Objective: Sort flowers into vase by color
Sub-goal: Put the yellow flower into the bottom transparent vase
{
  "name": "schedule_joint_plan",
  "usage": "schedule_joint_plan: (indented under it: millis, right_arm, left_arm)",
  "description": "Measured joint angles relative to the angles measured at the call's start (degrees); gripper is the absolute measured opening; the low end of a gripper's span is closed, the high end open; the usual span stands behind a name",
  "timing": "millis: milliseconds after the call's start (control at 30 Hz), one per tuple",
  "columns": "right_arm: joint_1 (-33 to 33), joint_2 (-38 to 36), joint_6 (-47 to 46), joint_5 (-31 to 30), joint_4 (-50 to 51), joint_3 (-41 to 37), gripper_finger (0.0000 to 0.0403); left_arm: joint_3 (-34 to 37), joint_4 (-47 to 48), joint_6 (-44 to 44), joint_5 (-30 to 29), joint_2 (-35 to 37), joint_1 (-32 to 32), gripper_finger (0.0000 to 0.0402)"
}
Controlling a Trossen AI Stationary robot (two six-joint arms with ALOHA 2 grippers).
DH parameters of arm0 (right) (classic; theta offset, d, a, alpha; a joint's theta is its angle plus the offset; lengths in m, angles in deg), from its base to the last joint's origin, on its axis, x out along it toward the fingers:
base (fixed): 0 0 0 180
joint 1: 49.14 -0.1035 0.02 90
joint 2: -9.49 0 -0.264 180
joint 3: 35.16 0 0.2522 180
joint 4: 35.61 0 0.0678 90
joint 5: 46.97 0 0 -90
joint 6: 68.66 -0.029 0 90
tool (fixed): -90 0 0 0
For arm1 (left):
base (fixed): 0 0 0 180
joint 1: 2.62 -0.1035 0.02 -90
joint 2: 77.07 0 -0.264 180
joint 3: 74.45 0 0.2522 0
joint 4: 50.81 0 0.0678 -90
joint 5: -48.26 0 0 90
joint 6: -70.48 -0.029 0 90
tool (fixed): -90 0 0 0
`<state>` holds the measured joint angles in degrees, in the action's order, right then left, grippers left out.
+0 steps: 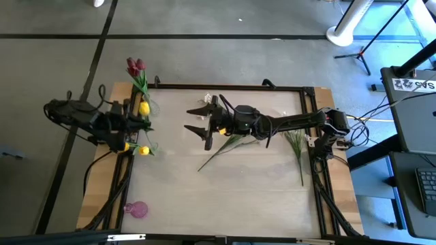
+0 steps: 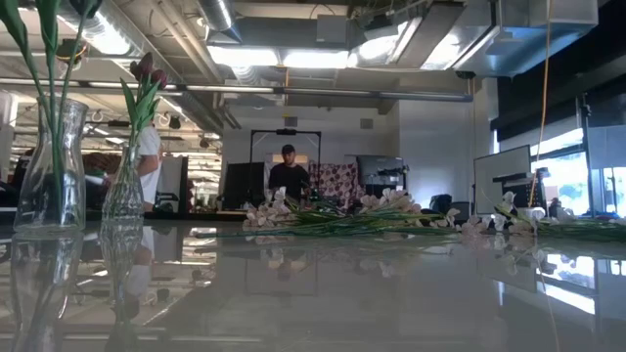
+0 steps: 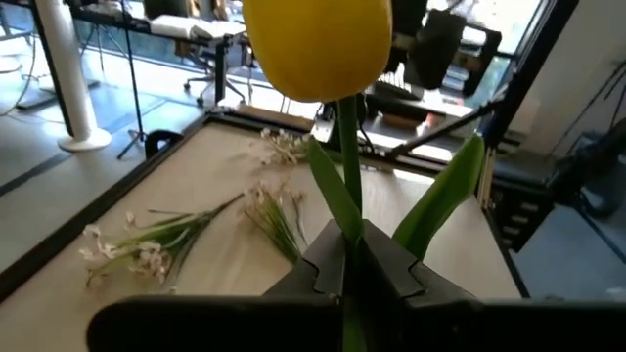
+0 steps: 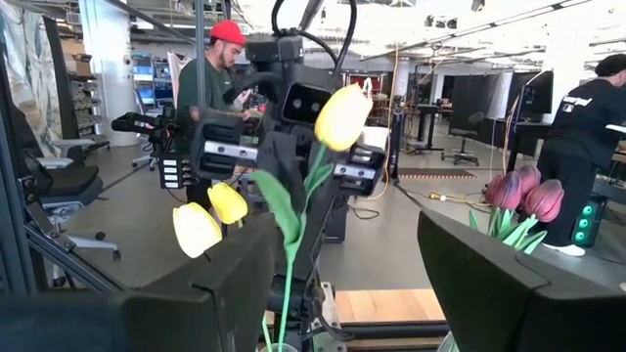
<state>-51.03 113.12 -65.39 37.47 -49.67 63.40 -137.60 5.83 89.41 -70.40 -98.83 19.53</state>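
My left gripper (image 1: 136,117) at the table's left edge is shut on a yellow tulip (image 3: 318,44), whose head stands high in the right wrist view (image 4: 342,115). A clear vase (image 2: 49,166) beside it holds two yellow tulips (image 4: 210,217). Farther back, a second clear vase (image 2: 125,196) holds dark red tulips (image 1: 135,66). White blossom sprays (image 1: 225,144) lie on the table's middle and another (image 1: 298,146) at the right. My right gripper (image 1: 199,120) hangs open above the table's middle, pointing toward the vases, with nothing between its fingers. My left gripper pinches the yellow tulip's green stem (image 3: 349,230) between its two fingers, below the head, where the leaves branch off. The fingers come in about level from the table's left side and lie across the stem. The tulip stands upright; its lower end is hidden.
A pink glass object (image 1: 136,209) lies at the near left corner. A black frame (image 1: 231,87) runs around the table top. More white blossoms (image 1: 211,99) lie near the far edge. People stand in the room beyond the table.
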Motion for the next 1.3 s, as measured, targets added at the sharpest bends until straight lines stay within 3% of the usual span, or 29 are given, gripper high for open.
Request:
schedule_joint_plan:
  millis: [267,533,1100,1300]
  right_arm:
    - [0.0,0.0,0.0,0.0,2.0,0.0,0.0248]
    - [0.0,0.0,0.0,0.0,3.0,0.0,0.0248]
    - [0.0,0.0,0.2,0.0,4.6,0.0,0.0248]
    - [0.0,-0.1,1.7,0.0,6.1,0.0,0.0248]
  left_arm:
    - [2.0,1.4,0.0,4.6,0.0,0.0,0.0006]
    - [2.2,3.1,0.3,5.0,0.0,0.0,0.0008]
    - [1.7,8.7,4.6,4.3,0.0,0.0,0.0099]
    - [-3.1,13.4,6.0,11.2,0.0,0.0,0.0117]
